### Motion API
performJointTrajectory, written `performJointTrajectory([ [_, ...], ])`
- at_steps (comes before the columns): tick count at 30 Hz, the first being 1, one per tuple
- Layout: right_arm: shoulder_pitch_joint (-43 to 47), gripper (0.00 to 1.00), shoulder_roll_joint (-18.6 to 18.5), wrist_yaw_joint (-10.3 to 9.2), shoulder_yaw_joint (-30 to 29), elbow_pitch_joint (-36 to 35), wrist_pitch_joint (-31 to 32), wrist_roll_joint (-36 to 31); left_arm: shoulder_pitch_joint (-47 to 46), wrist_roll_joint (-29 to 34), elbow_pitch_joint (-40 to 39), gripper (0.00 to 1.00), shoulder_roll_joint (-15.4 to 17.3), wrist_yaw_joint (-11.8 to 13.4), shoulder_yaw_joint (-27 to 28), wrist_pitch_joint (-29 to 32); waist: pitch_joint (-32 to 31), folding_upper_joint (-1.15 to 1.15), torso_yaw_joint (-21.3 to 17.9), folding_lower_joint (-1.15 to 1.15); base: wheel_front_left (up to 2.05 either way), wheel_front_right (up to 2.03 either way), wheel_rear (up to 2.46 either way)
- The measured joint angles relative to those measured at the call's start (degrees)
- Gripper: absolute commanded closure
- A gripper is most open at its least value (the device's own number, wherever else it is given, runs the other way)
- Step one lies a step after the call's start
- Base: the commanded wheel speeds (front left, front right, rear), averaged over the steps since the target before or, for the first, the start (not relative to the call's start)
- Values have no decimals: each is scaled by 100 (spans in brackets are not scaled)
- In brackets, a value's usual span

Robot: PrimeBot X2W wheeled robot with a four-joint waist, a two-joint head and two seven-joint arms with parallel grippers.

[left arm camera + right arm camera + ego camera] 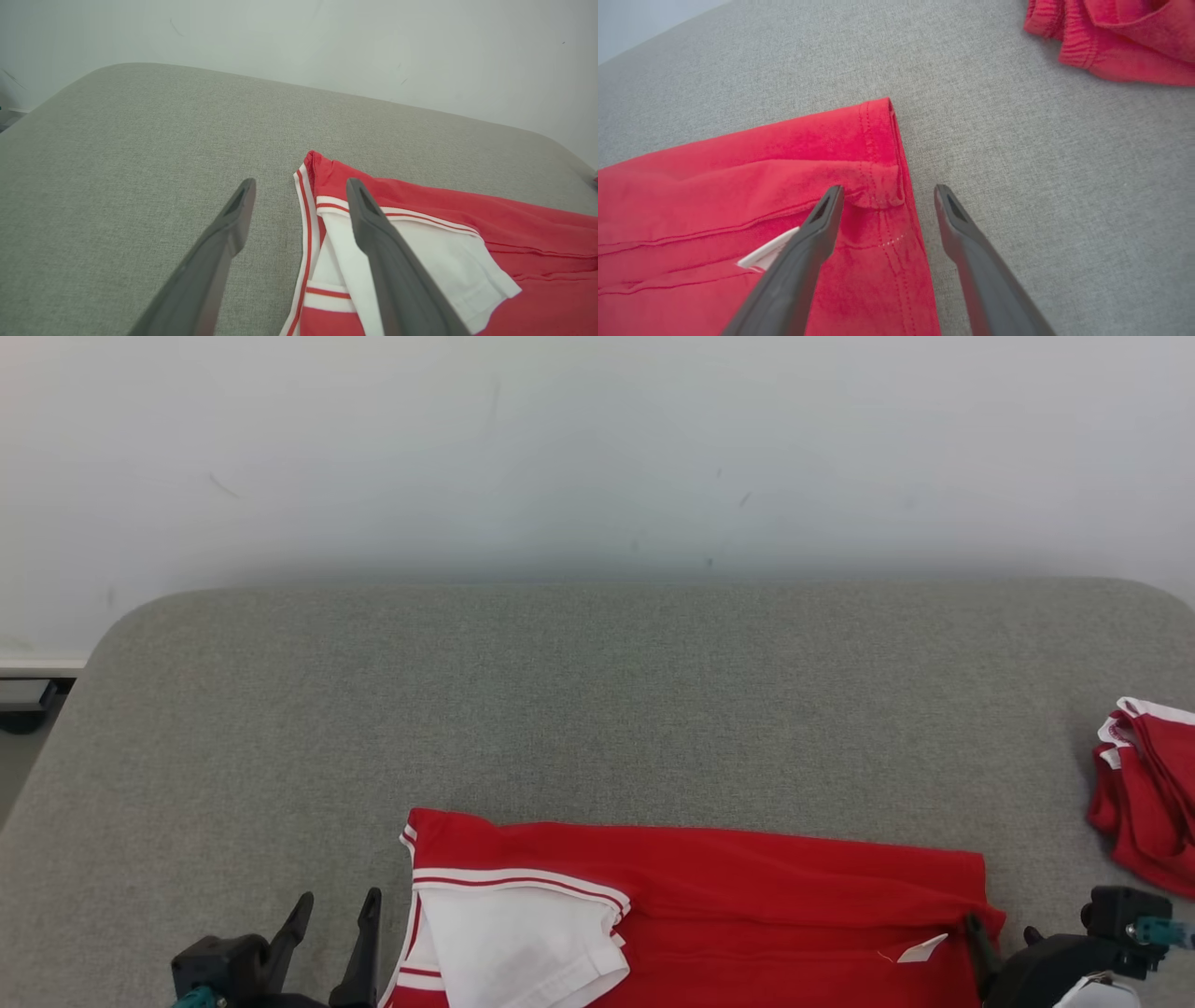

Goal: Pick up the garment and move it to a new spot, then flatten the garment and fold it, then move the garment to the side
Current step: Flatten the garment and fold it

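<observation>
Grey pad (280, 709) spreads before me. Folded red garment (747, 896) lies at its near edge, white sleeve (523, 933) on top at the left. A red bundle (1144, 803) sits well apart, right. My left pincer (336, 910) hangs spread beside the sleeve; my right pincer (888, 196) straddles the hem corner, spread, pinching nothing.

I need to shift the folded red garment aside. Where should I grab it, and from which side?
Probably by its two short ends. The red garment lies long and flat, so take the striped left edge with the left gripper and the stitched right hem with the right gripper, each coming in low from outside to pinch all layers.
</observation>
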Motion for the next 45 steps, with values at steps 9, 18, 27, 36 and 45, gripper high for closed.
performJointTrajectory([
  [9, -26, 0, 7, -147, -80, -198, 162, 16, 1, -7, -23, 0, 0, -1, -16, 43, 28, 0, 3, 0, 0, 0, 0],
  [18, -125, 0, 80, -299, -94, 26, 314, 56, -10, -5, -87, 0, -2, -47, -57, 75, 157, 0, 151, 0, 0, 0, 0],
  [27, -160, 0, 79, -370, 10, 215, 536, -15, -10, -7, -92, 0, 21, -47, -26, 75, 235, 0, 207, 0, 0, 0, 0],
  [36, -181, 27, 56, -428, -5, 238, 554, -82, -14, -7, -88, 0, 21, -46, -19, 76, 233, 0, 159, 0, 0, 0, 0],
  [45, -257, 100, 78, -495, -53, 316, 553, -105, -15, -9, -88, 0, 22, -46, -21, 76, 232, 0, 146, 0, 0, 0, 0],
])
